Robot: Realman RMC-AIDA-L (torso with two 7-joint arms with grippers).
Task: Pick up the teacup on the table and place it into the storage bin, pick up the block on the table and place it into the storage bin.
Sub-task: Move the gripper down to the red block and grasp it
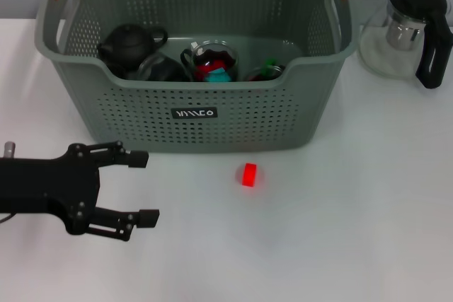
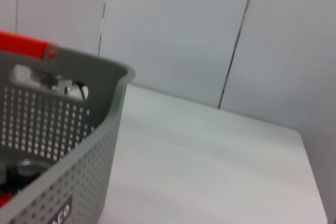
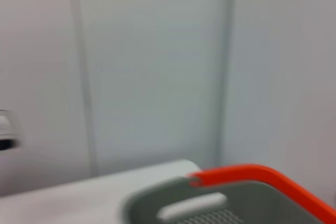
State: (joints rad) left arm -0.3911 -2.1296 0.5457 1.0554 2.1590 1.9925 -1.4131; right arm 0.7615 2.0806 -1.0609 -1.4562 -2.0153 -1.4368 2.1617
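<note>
Fingers spread and empty, the left gripper [image 1: 144,187] faces the red block [image 1: 248,175] lying just beyond its tips. Small, rigid and likely light, it suits a pinch across flat sides.

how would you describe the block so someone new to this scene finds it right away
Start at the big grey-green storage bin at the back of the white table. Just in front of its front wall, a little right of the black label, lies the block. It is small and bright red, alone on the bare tabletop, right of the open left hand.
</note>
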